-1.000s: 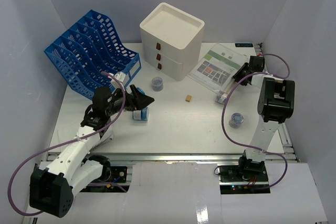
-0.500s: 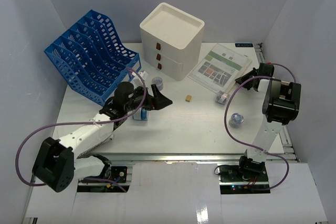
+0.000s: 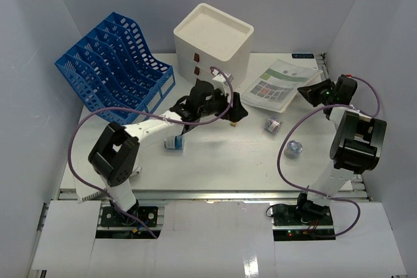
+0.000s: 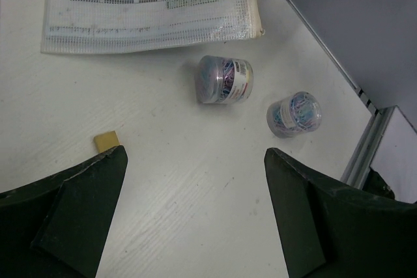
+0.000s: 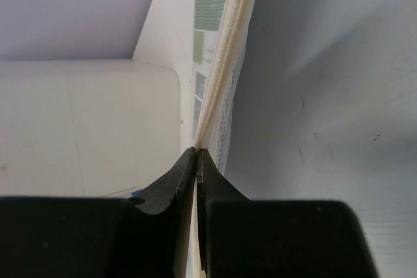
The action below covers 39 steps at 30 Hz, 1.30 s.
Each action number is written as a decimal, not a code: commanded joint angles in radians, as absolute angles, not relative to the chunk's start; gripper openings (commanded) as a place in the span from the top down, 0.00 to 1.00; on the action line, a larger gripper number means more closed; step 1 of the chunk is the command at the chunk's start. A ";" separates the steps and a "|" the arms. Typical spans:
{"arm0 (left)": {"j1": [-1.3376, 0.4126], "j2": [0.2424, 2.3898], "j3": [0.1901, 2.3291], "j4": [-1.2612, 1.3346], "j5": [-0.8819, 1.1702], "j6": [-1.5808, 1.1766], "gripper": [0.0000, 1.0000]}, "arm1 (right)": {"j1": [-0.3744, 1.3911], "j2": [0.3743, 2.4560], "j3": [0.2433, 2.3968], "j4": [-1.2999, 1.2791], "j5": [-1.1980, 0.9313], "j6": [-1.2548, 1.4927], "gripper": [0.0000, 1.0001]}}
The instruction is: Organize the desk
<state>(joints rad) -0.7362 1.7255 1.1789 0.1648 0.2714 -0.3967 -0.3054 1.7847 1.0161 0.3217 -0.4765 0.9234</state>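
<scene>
The white desk (image 3: 221, 161) holds scattered items. My left gripper (image 3: 237, 112) is open and empty, reaching well above the desk's middle. In the left wrist view (image 4: 194, 154) a small tan block (image 4: 106, 141) lies just beyond its left fingertip. Two clear jars of coloured paper clips (image 4: 225, 81) (image 4: 294, 113) lie further on; in the top view they are at centre right (image 3: 272, 124) (image 3: 294, 148). My right gripper (image 3: 310, 92) is shut on the zip edge (image 5: 215, 96) of a mesh pouch (image 3: 277, 83) holding a printed sheet, and raises that edge.
A blue file rack (image 3: 117, 69) stands at the back left. A white three-drawer box (image 3: 212, 50) stands at the back centre. A small blue and white container (image 3: 173, 142) lies under the left arm. Grey walls enclose the desk on three sides.
My left arm has swung right, from the blue and white container to the desk's middle by the tan block. My right gripper has shifted right and lifted the pouch's edge.
</scene>
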 commanded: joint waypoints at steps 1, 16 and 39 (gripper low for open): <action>-0.785 1.819 1.326 0.156 0.229 -0.284 0.02 | -0.305 1.729 0.986 0.393 -0.547 0.970 0.92; -0.909 2.195 1.831 0.007 0.082 -0.048 0.03 | -0.285 1.623 0.899 0.390 -0.606 0.946 0.92; -1.001 2.287 1.966 -0.109 -0.182 0.125 0.09 | -0.190 1.528 0.862 0.376 -0.623 0.883 0.92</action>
<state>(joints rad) -0.9915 2.2733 1.8992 -0.0733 -0.0405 0.0421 -0.2090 1.6265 0.8722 0.3411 -0.5813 0.9088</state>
